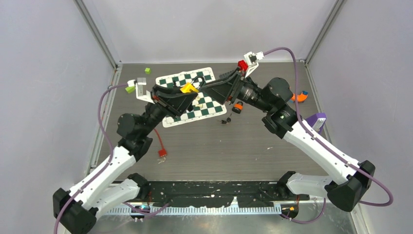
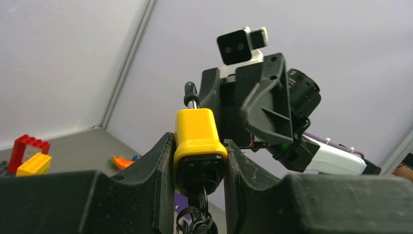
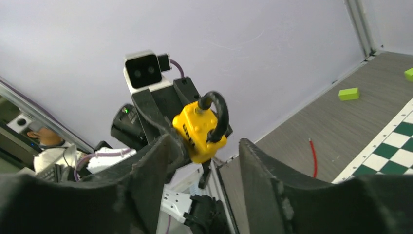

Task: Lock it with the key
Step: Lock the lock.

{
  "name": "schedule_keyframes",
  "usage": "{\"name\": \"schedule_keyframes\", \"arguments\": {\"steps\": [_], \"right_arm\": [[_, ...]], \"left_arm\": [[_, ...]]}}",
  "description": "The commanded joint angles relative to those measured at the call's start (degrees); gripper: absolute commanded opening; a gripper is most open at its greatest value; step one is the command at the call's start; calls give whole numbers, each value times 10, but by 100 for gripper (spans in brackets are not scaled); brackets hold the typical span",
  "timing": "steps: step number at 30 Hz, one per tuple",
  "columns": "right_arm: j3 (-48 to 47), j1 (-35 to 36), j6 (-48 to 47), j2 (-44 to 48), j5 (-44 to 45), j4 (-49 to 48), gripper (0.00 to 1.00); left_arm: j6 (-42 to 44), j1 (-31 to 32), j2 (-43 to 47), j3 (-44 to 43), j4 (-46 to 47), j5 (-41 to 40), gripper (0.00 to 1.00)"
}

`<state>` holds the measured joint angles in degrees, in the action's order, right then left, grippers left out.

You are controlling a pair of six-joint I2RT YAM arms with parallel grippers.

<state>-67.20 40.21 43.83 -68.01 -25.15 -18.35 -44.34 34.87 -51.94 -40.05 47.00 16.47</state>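
A yellow padlock (image 1: 188, 88) with a black shackle (image 3: 219, 114) is held in the air over the checkered mat. My left gripper (image 2: 199, 161) is shut on the padlock's body (image 2: 199, 136). A key (image 2: 200, 192) sits in the bottom of the lock, with key rings (image 2: 197, 222) hanging from it. My right gripper (image 3: 204, 142) is open. Its fingers (image 3: 160, 161) stand short of the padlock (image 3: 199, 134), on the shackle's side, without touching it. The key (image 3: 205, 173) is at the lock's bottom, between my left gripper's fingers. I cannot tell whether the shackle is latched.
A green-and-white checkered mat (image 1: 209, 75) lies at the back middle. Two green blocks (image 3: 349, 93) lie near the back left wall. A red cable (image 1: 159, 144) lies left of centre. An orange piece (image 1: 302, 96) and a purple object (image 1: 316, 119) sit at the right.
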Motion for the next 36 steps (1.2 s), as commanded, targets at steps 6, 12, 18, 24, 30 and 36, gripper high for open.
{"name": "schedule_keyframes", "arguments": {"steps": [6, 12, 18, 24, 30, 36], "right_arm": [[11, -45, -16, 41, -59, 3, 79], [-14, -76, -36, 15, -127, 46, 82], [-13, -89, -53, 2, -141, 78, 69], [-3, -90, -60, 7, -135, 82, 45], [11, -90, -51, 13, -152, 55, 12], [30, -87, -53, 9, -209, 13, 5]], "left_arm": [[-36, -90, 9, -147, -300, 179, 0], [-52, -132, -69, -233, -385, 353, 0], [-141, -140, -116, -219, -268, 438, 0], [-213, -159, -132, -187, -161, 473, 0], [-215, -163, -133, -174, -145, 492, 0], [-256, -162, -129, -158, -64, 507, 0]]}}
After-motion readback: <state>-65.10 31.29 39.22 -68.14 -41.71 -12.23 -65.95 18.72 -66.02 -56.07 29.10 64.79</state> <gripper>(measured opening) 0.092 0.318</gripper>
